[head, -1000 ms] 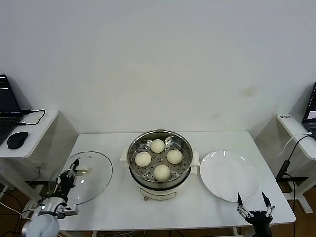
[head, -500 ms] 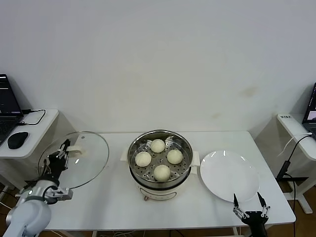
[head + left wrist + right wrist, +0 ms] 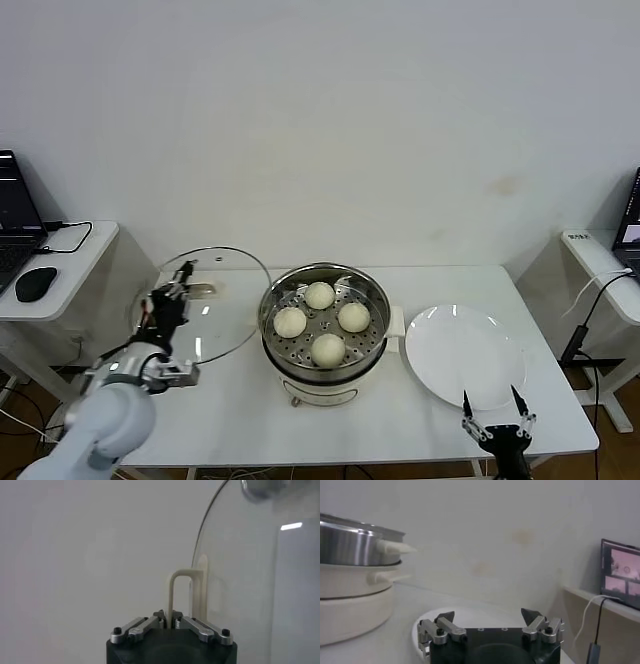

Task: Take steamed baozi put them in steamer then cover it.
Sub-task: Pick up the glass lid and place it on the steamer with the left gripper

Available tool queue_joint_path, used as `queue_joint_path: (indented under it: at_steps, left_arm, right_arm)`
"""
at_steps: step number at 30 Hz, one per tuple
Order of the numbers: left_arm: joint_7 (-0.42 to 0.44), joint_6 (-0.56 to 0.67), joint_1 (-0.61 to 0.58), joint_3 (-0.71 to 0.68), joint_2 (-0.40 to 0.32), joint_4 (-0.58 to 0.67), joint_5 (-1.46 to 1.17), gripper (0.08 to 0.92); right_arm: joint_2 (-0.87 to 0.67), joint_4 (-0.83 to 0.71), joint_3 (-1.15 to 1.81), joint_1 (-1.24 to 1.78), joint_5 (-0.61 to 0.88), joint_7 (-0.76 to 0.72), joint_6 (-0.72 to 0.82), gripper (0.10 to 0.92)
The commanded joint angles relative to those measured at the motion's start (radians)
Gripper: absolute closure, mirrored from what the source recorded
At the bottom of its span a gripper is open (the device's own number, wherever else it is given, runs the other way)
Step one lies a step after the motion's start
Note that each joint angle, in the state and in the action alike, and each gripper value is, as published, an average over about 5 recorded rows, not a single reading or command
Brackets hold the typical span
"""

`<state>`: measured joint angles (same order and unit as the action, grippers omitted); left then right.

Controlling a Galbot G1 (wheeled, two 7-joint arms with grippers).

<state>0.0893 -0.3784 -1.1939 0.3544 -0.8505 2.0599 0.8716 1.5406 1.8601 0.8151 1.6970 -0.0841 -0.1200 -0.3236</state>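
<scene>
head view: high, looking forward and down over the whole tabletop, wall behind.
left wrist view: tight behind the left claw, facing the cover and wall.
right wrist view: low at tabletop edge, behind the right claw.
shared: steamer in head and right wrist views.

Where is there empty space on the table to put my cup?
Bare table lies in front, between the left claw holding the cover and the steamer. The white plate is bare too. The steamer is crowded with four baozi.
</scene>
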Motion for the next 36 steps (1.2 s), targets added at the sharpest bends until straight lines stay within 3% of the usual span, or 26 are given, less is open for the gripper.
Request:
queue_joint_path:
  at_steps: [1, 22, 36]
  left_arm:
    - [0.114, -0.173, 0.219, -0.316, -0.145, 0.001, 0.167, 0.846]
    - [0.240, -0.220, 0.318, -0.459, -0.458, -0.160, 0.456, 0.846]
    - [0.249, -0.202, 0.289, -0.465, -0.521, -0.202, 0.531, 0.846]
  right_arm:
    - [0.009, -0.033, -0.013, -0.024, -0.101, 0.037, -0.008, 0.203]
    - [0.036, -0.077, -0.017, -0.042, -0.193, 0.071, -0.021, 0.203]
    - [0.036, -0.087, -0.022, -0.037, -0.206, 0.071, -0.029, 0.203]
